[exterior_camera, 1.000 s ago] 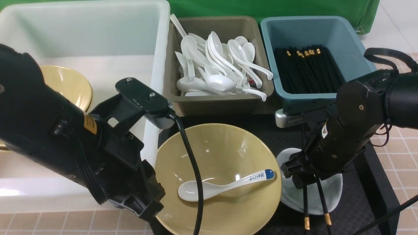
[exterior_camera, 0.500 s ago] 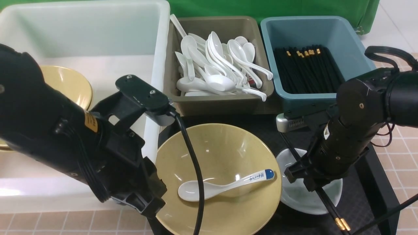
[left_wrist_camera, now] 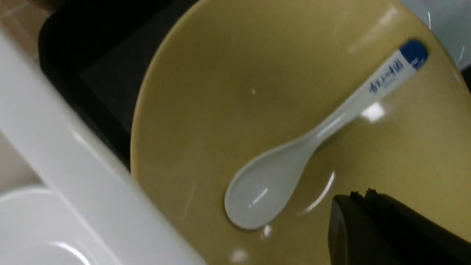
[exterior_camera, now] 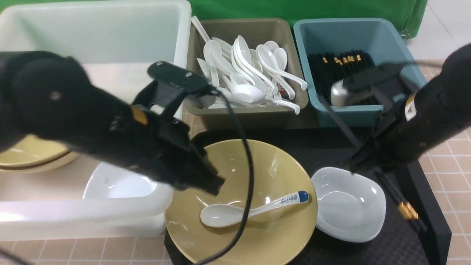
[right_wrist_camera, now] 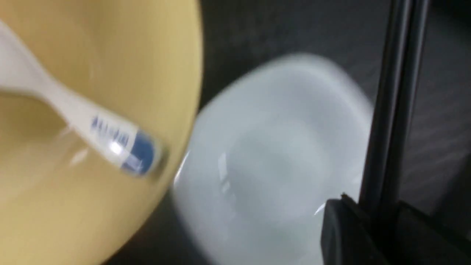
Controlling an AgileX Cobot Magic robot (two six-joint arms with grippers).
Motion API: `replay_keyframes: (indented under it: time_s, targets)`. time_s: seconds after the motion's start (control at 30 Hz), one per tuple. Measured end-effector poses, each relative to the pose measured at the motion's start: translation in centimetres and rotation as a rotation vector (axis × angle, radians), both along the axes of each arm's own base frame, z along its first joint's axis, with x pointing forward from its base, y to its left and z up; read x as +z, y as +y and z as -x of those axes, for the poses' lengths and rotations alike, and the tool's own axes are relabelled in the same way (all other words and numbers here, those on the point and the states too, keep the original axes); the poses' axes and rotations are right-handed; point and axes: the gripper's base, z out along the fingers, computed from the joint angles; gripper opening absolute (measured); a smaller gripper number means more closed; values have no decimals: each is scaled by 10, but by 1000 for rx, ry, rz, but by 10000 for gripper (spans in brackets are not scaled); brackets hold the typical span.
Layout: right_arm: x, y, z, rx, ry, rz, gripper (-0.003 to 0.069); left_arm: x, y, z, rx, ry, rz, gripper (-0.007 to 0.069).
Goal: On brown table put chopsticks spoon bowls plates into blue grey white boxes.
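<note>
Tan tiled table (exterior_camera: 452, 165), black mat (exterior_camera: 331, 147), green cloth (exterior_camera: 294, 7) behind. A pair of black gold-banded chopsticks (exterior_camera: 404, 208) hangs slanted beside the white square dish (exterior_camera: 346, 206), pinched in the right gripper (exterior_camera: 368, 165), which is raised before the blue plastic box (exterior_camera: 302, 51). The left gripper (exterior_camera: 211, 186) hovers over the yellow round bowl (exterior_camera: 265, 235); I cannot tell its opening.

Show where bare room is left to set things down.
Bare: the far floor of the white box, the blue box beyond its chopsticks, the black mat between yellow bowl and grey box. Crowded: that box, heaped with spoons.
</note>
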Motion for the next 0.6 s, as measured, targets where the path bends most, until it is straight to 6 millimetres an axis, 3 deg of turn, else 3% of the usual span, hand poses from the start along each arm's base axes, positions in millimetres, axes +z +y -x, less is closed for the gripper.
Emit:
replay_keyframes:
  time_s: [0.13,0.33,0.5,0.53,0.6]
  targets:
    - [28,-7,-25,-45,-141,-53,164,7,-17,-28,-17,-34,6,1]
    - [59,-22,-78,-128,-369,-127,164,46,-47,-80,-78,-192,37,1]
    - [58,-28,-120,-175,-470,-164,164,61,-58,-115,-65,-263,65,1]
    - [51,-30,-139,-199,-492,-176,164,66,-59,-130,-49,-289,76,1]
    - [43,-33,-155,-216,-499,-179,164,66,-59,-142,-33,-298,83,1]
